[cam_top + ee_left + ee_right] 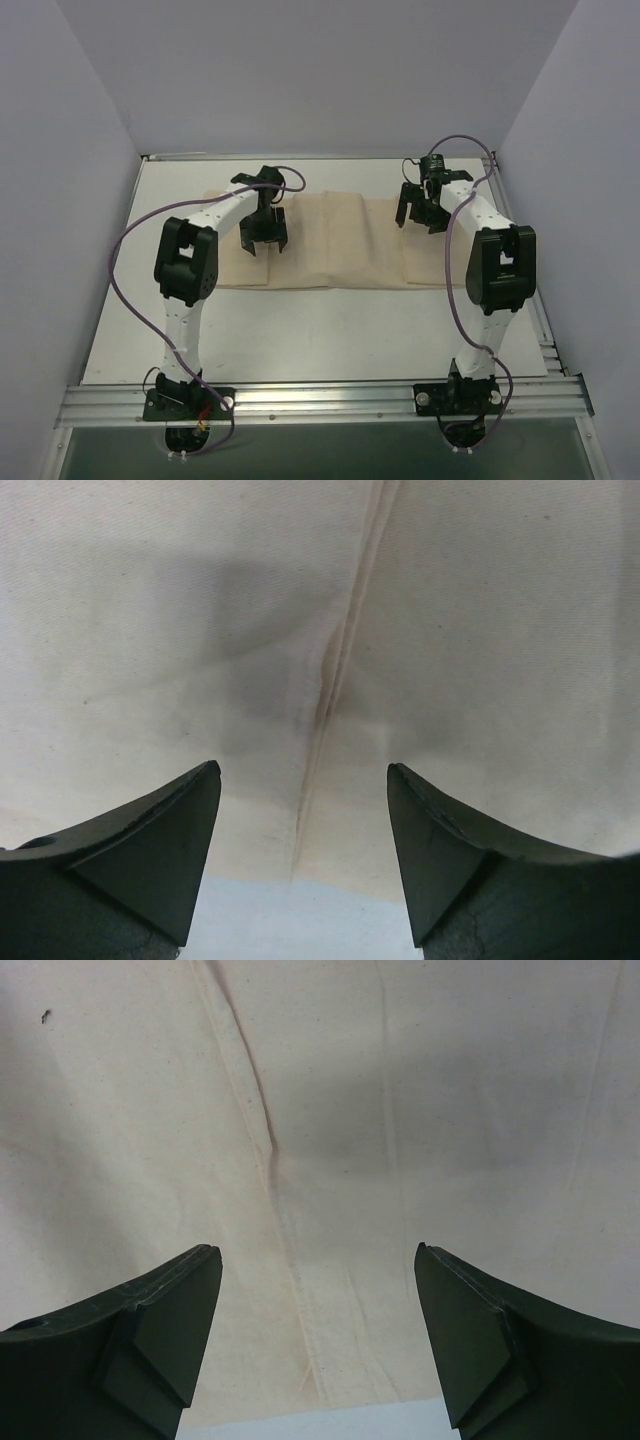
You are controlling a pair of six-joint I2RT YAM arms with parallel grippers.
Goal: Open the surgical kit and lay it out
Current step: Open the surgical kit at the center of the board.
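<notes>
The surgical kit's beige cloth wrap (335, 240) lies spread in a wide band across the far half of the table, with folds running front to back. My left gripper (265, 248) hangs open over its left part, close above a stitched hem (335, 670). The left gripper (303, 767) has nothing between its fingers. My right gripper (416, 224) hovers open over the cloth's right part. In the right wrist view the gripper (316, 1249) is empty above a creased hem (275, 1160). Only cloth shows; anything under it is hidden.
White table (330, 330) shows in front of the cloth, and as a strip at the cloth's edge (290, 920) (320, 1422). Grey walls close in on three sides. An aluminium rail (320, 398) carries both arm bases, and purple cables (125, 300) loop beside the arms.
</notes>
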